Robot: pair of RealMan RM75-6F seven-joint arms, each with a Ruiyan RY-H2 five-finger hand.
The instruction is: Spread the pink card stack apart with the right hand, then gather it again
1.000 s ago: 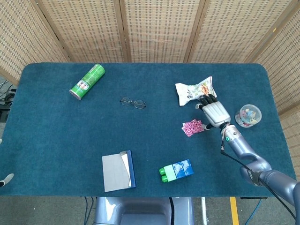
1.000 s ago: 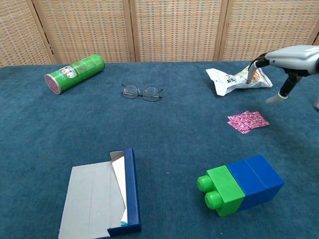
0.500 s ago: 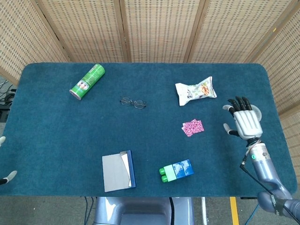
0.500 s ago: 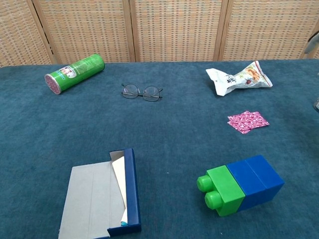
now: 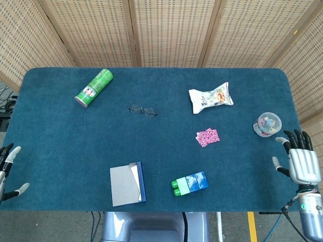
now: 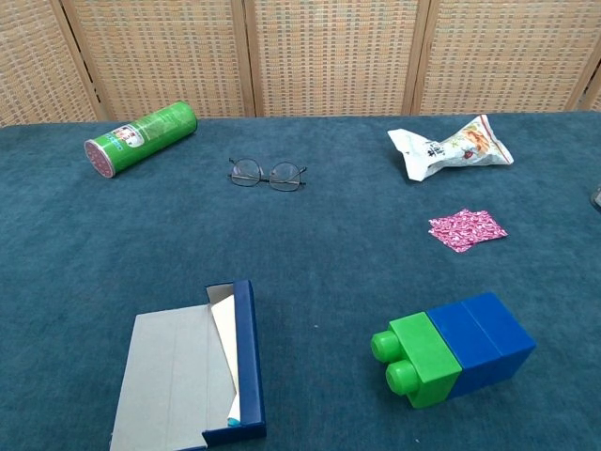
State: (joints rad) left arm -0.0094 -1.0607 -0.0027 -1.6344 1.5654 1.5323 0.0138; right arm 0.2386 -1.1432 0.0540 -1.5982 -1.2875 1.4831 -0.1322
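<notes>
The pink card stack (image 5: 207, 136) lies flat on the blue table, right of centre, its cards slightly fanned; the chest view shows the same pink card stack (image 6: 467, 229) with nothing touching it. My right hand (image 5: 300, 162) hangs off the table's right edge, fingers spread and empty, well away from the cards. At the far left edge my left hand (image 5: 7, 166) shows only partly, fingers apart and holding nothing. Neither hand appears in the chest view.
A snack bag (image 5: 210, 98) lies behind the cards, and a green-and-blue block (image 5: 190, 183) in front of them. A clear cup (image 5: 267, 124) stands at the right edge. Glasses (image 5: 143, 110), a green can (image 5: 94, 88) and an open blue box (image 5: 127, 183) lie to the left.
My right hand has drawn back from beside the cards, moving right and toward the front, past the table's right edge. The cards have not moved. My left hand has come slightly further into view.
</notes>
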